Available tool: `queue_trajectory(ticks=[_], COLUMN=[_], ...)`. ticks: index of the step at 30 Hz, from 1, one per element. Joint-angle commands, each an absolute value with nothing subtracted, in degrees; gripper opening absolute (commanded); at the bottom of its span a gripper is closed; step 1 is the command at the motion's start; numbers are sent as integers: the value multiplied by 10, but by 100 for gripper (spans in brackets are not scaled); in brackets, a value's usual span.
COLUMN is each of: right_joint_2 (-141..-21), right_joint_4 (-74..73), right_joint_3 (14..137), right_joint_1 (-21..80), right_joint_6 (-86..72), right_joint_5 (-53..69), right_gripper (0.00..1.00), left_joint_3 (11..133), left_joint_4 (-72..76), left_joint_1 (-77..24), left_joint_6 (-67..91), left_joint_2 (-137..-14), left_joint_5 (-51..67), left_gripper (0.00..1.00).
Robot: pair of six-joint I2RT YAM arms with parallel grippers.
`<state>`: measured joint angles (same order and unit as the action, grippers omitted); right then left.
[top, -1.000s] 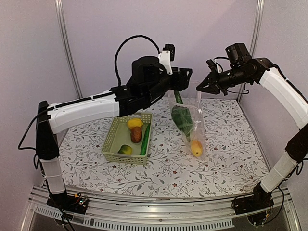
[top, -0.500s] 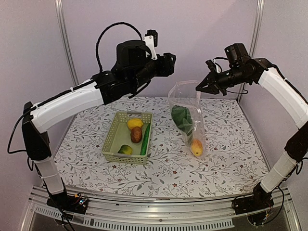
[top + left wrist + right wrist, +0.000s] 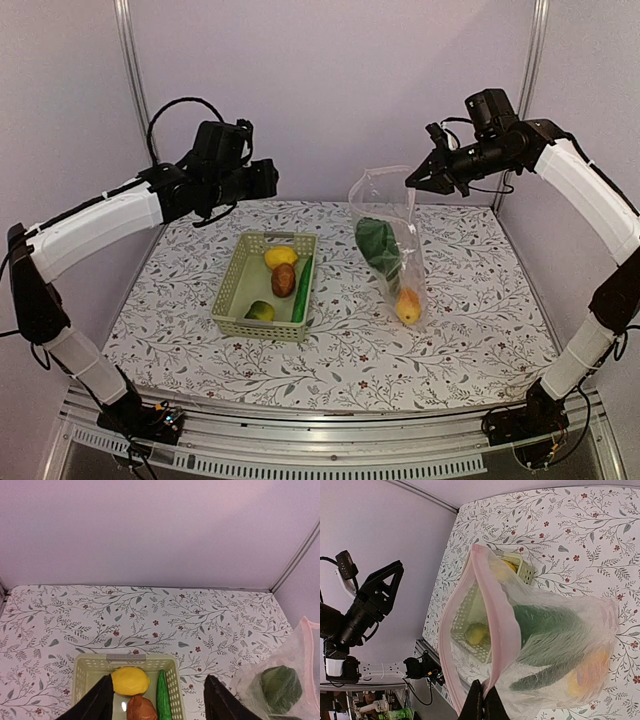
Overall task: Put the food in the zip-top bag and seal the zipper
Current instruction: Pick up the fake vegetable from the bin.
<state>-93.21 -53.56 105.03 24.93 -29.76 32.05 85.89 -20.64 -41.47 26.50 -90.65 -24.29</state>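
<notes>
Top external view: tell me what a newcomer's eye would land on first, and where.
The clear zip-top bag is held up right of centre, mouth gaping, pinched at its pinkish zipper by the right end effector. A leafy green and an orange-yellow piece lie inside. Left of it, the pale green basket holds a lemon, a green-and-yellow piece, a reddish-brown round one and a cucumber. The left end effector hovers open and empty, high at the left.

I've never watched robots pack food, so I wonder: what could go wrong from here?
The bag hangs from one pinch by the right end effector, so it could slip free and collapse. Only one side of its mouth is held, so the long cucumber in the basket might snag the rim.
</notes>
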Motion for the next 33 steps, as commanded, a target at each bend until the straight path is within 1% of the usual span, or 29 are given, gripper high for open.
queue_trajectory(ticks=[1,5,9,16,22,33], right_joint_2=[-941,-944,-947,-946,-944,-942], right_joint_4=[-531,-527,-525,-528,-533,-528], right_joint_3=[1067,1068,1068,1068,1067,1056], right_joint_1=[245,244,244,244,244,244], right_joint_6=[-290,-292,-292,-291,-288,-283], right_joint_5=[317,319,319,316,313,316], right_gripper=[0,0,0,0,0,0], left_joint_3=[811,789,788,814,788,757], left_joint_4=[-251,-272,-297,-339,-341,-365], left_joint_1=[-380,-361,-347,-339,-344,-372], left_joint_6=[275,275,277,286,323,332], left_joint_2=[-871,-870,-888,-940,-967,-1009], left_joint_5=[-233,-211,-166,-51,52,95], left_gripper=[61,62,61,50,50,47])
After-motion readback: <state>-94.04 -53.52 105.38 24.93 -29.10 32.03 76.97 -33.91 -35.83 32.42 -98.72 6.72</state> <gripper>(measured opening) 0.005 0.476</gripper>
